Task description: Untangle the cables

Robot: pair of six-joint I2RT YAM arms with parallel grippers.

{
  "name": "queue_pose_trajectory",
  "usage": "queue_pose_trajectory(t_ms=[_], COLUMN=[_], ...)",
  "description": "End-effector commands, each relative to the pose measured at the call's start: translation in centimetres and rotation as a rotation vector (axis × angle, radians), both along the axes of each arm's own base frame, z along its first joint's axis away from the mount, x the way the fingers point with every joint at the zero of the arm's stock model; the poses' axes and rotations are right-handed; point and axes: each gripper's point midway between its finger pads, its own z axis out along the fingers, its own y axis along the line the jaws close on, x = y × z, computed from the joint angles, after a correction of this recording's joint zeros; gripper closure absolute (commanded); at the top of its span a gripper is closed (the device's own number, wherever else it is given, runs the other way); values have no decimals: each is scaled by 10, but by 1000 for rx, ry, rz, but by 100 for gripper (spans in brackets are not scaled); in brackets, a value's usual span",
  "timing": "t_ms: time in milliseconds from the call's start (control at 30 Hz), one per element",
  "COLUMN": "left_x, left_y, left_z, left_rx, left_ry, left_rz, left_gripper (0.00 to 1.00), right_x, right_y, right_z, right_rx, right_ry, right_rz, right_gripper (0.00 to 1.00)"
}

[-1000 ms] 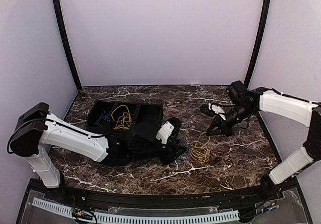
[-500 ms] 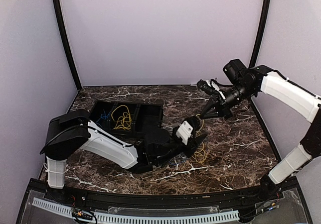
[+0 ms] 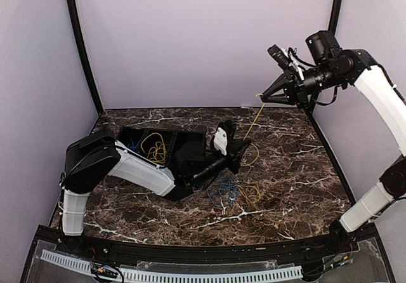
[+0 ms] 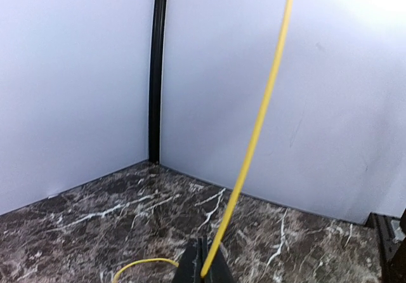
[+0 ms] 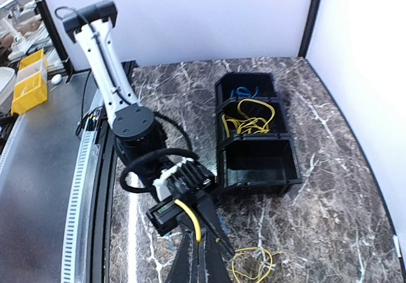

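Change since a second ago: closes left gripper (image 3: 240, 150) on yellow cable (image 3: 254, 117) at table centre, jaws previously apart. Lifts right gripper (image 3: 262, 96), pinched on the same cable's end, high toward 2 o'clock. Draws the strand taut between both grips. Leaves blue cable (image 3: 222, 191) and remaining yellow loops on marble tabletop (image 3: 298, 181), at 6 o'clock from the left grip. Suggests yellow pulling free of blue.

right gripper (image 3: 261, 96) swings up high, drawing thin yellow cable (image 3: 254, 119) taut | left gripper (image 4: 202, 265) clamps onto it | thin blue cable (image 3: 223, 190) now uncovered
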Motion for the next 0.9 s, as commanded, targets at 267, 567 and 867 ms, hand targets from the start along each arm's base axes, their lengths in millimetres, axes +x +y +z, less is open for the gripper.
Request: queue_pose_trajectory(t_ms=[267,567,867], left_x=[10,-12,-9], left_y=[16,35,56], left_z=[-130,-28,12], left_rx=[320,121,169], left_ry=[246,180,249], left_rz=[17,-43,35], left_gripper=[100,100,100], right_x=[-16,20,36], right_y=[-61,-67,-68], right_z=[158,44,-142], right_rx=[342,298,62], right_ry=[-295,-172,94], right_rz=[-22,-221,-268], right_gripper=[100,68,48])
